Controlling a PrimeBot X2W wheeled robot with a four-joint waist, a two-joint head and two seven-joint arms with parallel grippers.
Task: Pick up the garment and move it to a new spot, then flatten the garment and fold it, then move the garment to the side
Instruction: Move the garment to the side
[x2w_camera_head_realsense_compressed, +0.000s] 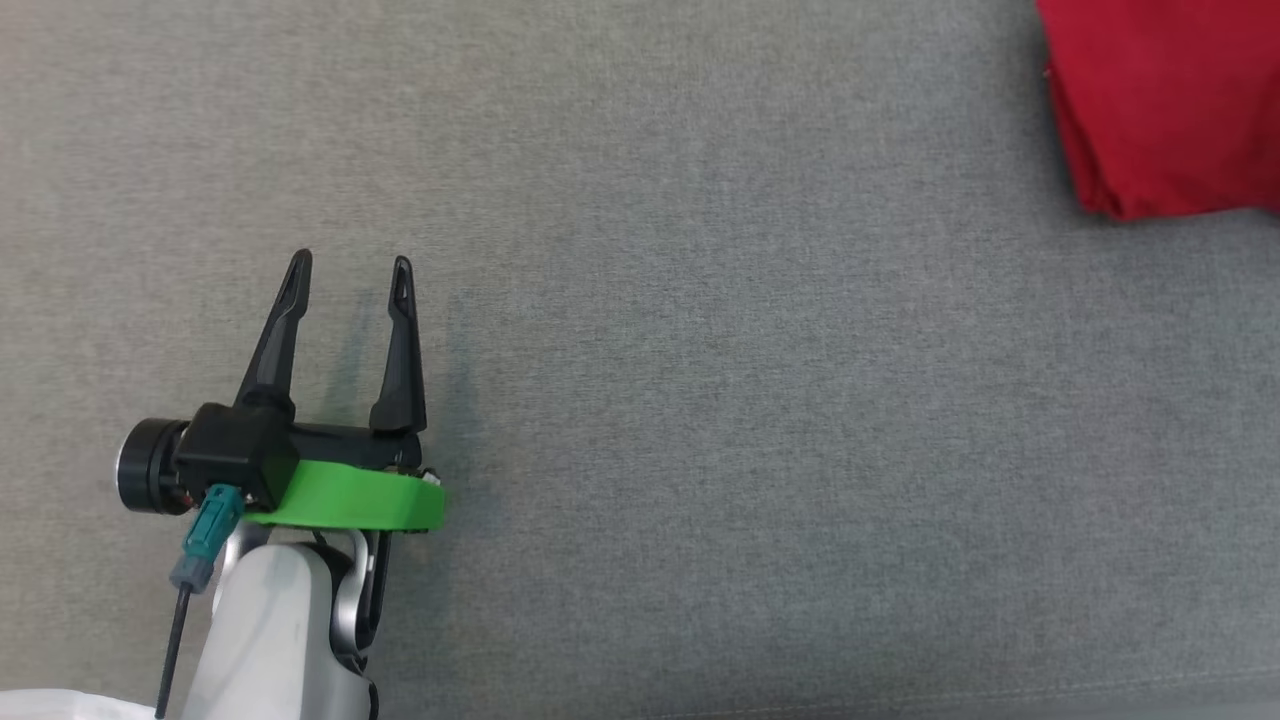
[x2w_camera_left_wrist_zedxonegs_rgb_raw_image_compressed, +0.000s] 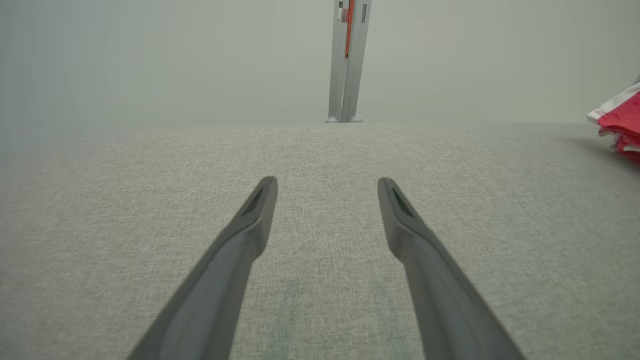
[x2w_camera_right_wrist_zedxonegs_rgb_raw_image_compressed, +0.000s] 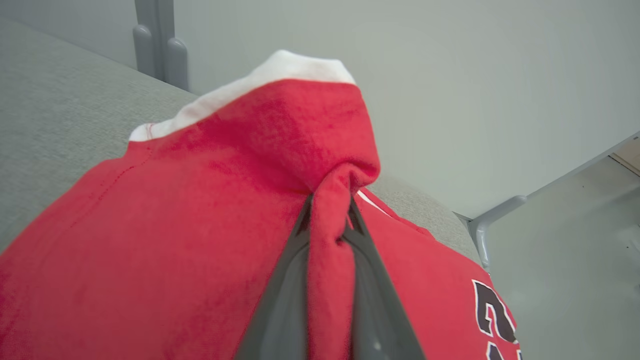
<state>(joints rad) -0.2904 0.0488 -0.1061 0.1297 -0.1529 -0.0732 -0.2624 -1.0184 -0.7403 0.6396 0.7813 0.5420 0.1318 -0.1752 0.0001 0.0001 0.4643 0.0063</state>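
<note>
Red garment (x2w_camera_right_wrist_zedxonegs_rgb_raw_image_compressed: 200, 225), right claw (x2w_camera_right_wrist_zedxonegs_rgb_raw_image_compressed: 330, 206) pinching (left claw (x2w_camera_head_realsense_compressed: 351, 263) splayed)

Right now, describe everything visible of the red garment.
The garment is a red jersey of soft cloth with white trim and black, white-outlined lettering. It rests on the grey fabric surface, at the head view's upper right. A fold is pinched between the shut jaws of the right gripper, raised into a peak.

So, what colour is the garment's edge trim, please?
White trim on a red garment; clearest in right wrist view.
</note>
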